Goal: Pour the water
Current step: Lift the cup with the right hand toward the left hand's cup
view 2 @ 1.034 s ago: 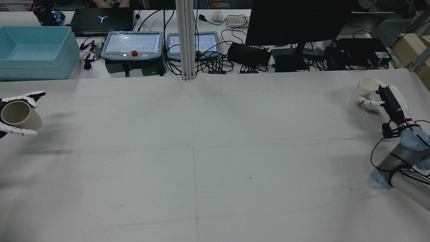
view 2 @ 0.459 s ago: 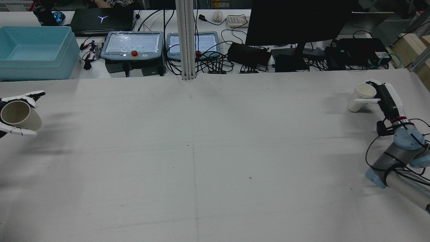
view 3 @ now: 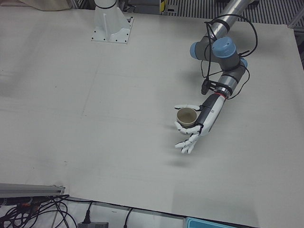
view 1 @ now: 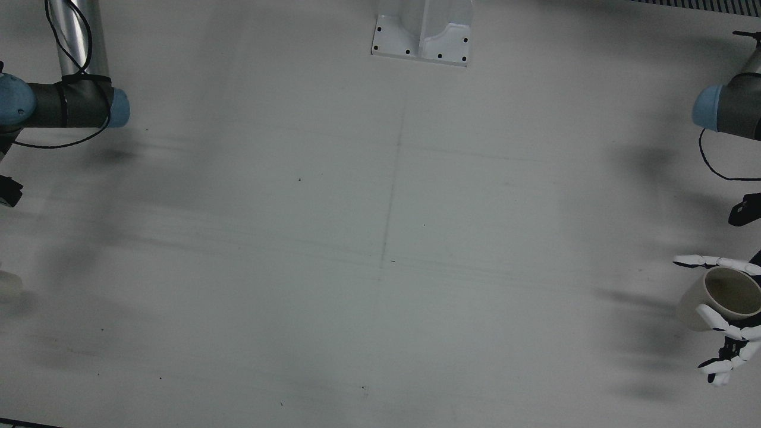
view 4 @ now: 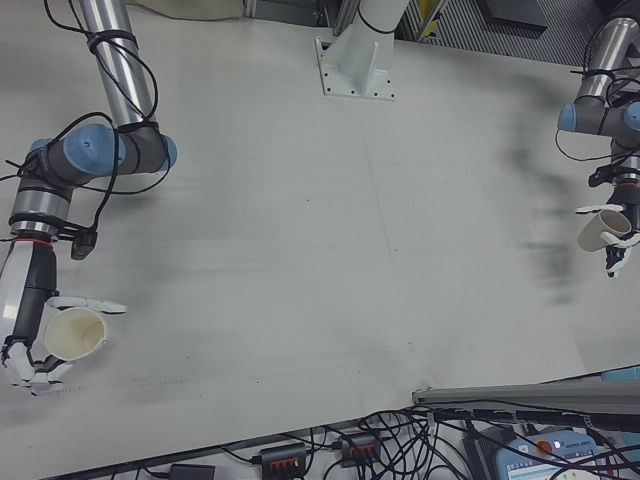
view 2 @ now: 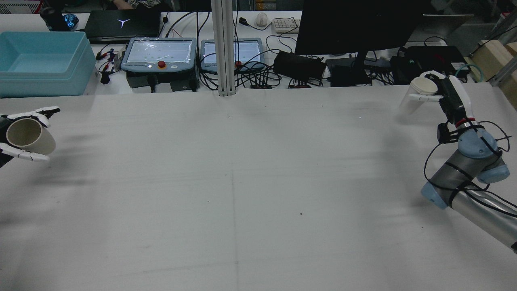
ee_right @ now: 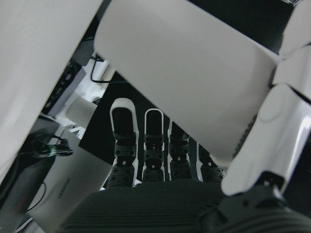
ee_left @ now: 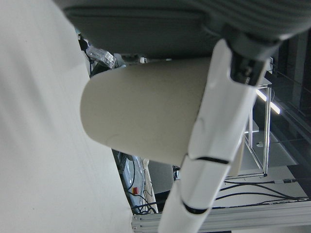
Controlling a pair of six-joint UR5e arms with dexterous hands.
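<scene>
Two paper cups are aloft at opposite table edges: the left hand [view 2: 16,133], partly cut off by the rear view's frame, clasps the beige cup [view 2: 28,136]; far right, the right hand [view 2: 444,95] grips the white cup [view 2: 418,95]. Both look empty.

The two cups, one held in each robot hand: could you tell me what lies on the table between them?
Nothing: in the rear view the table is bare between the left cup and the right cup.
</scene>
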